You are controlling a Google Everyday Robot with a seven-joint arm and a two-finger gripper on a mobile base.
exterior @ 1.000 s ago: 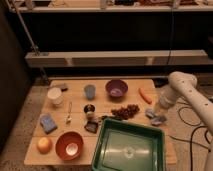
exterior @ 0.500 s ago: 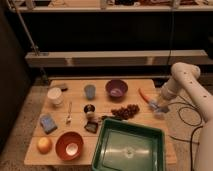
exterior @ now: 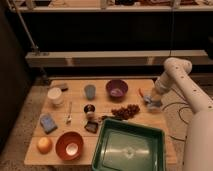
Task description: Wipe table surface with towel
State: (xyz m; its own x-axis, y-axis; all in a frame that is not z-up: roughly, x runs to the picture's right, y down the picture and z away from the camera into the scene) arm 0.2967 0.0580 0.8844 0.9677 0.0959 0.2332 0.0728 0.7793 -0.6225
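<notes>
one gripper (exterior: 151, 99) sits over the crumpled towel (exterior: 154, 104) at the table's (exterior: 72, 87) right edge; its hold cannot be told. press flat and sweep short strokes, avoiding the grapes (exterior: 126, 110).

floor (exterior: 17, 155): lying speckled and grey around the wooden counter (exterior: 75, 92).
shelf rail (exterior: 100, 58): running pale across the dark rear.
light: falling dim and warm.
claw (exterior: 151, 101): hanging over the counter's right edge.
</notes>
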